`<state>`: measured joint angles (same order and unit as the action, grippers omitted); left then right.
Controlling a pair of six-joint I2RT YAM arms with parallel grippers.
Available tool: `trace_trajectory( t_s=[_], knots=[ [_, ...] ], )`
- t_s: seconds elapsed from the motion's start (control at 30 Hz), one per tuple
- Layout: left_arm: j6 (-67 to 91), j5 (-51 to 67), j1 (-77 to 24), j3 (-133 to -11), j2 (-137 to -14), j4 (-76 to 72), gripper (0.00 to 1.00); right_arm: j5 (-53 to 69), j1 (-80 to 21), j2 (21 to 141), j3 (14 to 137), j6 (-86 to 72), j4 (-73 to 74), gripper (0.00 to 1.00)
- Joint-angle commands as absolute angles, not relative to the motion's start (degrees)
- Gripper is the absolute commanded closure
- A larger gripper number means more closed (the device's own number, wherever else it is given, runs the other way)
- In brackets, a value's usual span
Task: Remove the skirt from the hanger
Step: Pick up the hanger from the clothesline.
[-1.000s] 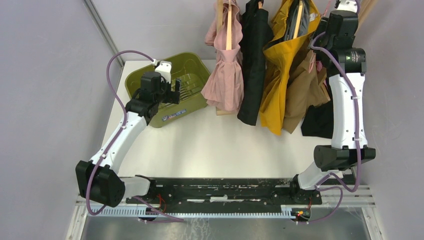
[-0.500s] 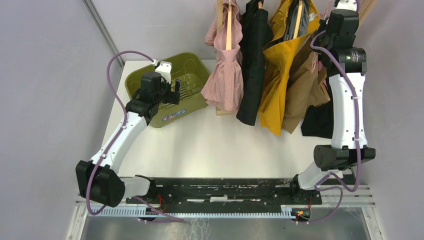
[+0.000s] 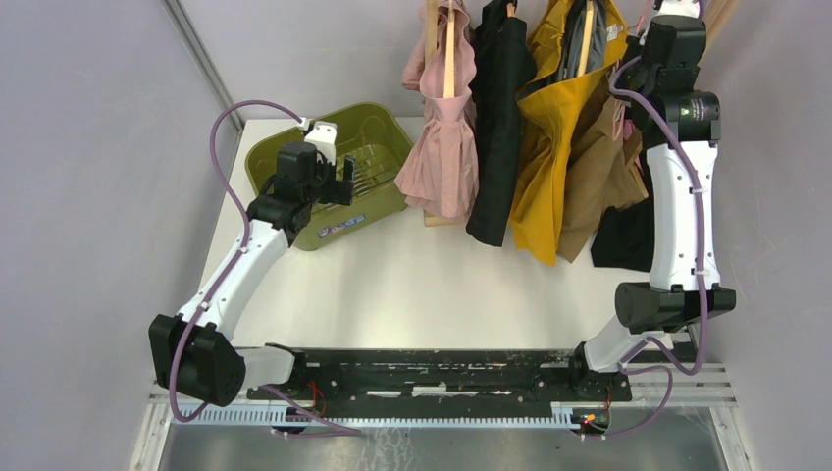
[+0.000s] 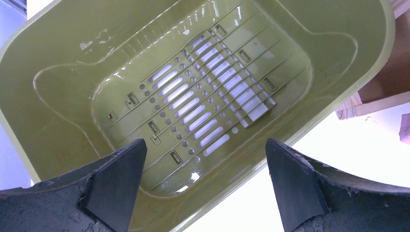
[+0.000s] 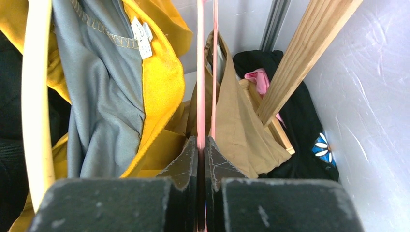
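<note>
A tan skirt (image 5: 238, 126) hangs from a thin pink hanger (image 5: 200, 72) at the right end of the rack, between a yellow garment (image 5: 159, 82) and a black one (image 5: 309, 145). My right gripper (image 5: 202, 145) is shut on the pink hanger's rod just above the skirt. From above, the right gripper (image 3: 673, 41) is high at the back right, over the tan skirt (image 3: 600, 177). My left gripper (image 4: 205, 145) stands open and holds nothing, hovering above the green basket (image 4: 338, 72); from above the left gripper (image 3: 345, 183) is over the basket's middle.
A slanted wooden rack post (image 5: 302, 53) rises just right of the hanger. Pink (image 3: 443, 147), black (image 3: 498, 118) and yellow (image 3: 549, 147) garments hang along the back. The green basket (image 3: 388, 123) sits at the back left. A grey wall (image 5: 372, 96) is close on the right.
My right gripper has closed onto the pink hanger. The yellow and tan garments have shifted slightly. The left arm has stayed still.
</note>
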<state>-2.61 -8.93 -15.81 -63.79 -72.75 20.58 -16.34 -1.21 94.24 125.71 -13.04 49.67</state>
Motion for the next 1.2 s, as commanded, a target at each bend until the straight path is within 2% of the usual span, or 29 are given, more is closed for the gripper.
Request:
trace_trajectory(
  t_s=[0.0, 0.33, 0.63, 0.93, 1.17],
  knots=[
    [-3.97, -9.91, -15.56, -63.94, -71.71, 17.56, 0.00, -16.91, -1.14, 92.44, 130.99, -11.08, 44.76, 0.99],
    [-3.48, -8.55, -15.60, -65.78, -72.77, 17.23, 0.00, -18.03, -1.14, 88.65, 130.89, -8.28, 41.66, 0.99],
    [-3.53, -9.25, -15.56, -64.60, -71.68, 17.55, 0.00, -17.53, -1.14, 90.92, 129.05, -9.21, 41.09, 0.99],
    [-3.88, -9.29, -15.62, -64.33, -71.39, 17.19, 0.00, -17.94, -1.23, 90.02, 134.75, -7.87, 40.48, 0.99],
    [-3.90, -8.75, -15.67, -64.42, -71.11, 17.23, 0.00, -17.52, -1.22, 88.12, 134.70, -7.84, 40.25, 0.99]
  ],
)
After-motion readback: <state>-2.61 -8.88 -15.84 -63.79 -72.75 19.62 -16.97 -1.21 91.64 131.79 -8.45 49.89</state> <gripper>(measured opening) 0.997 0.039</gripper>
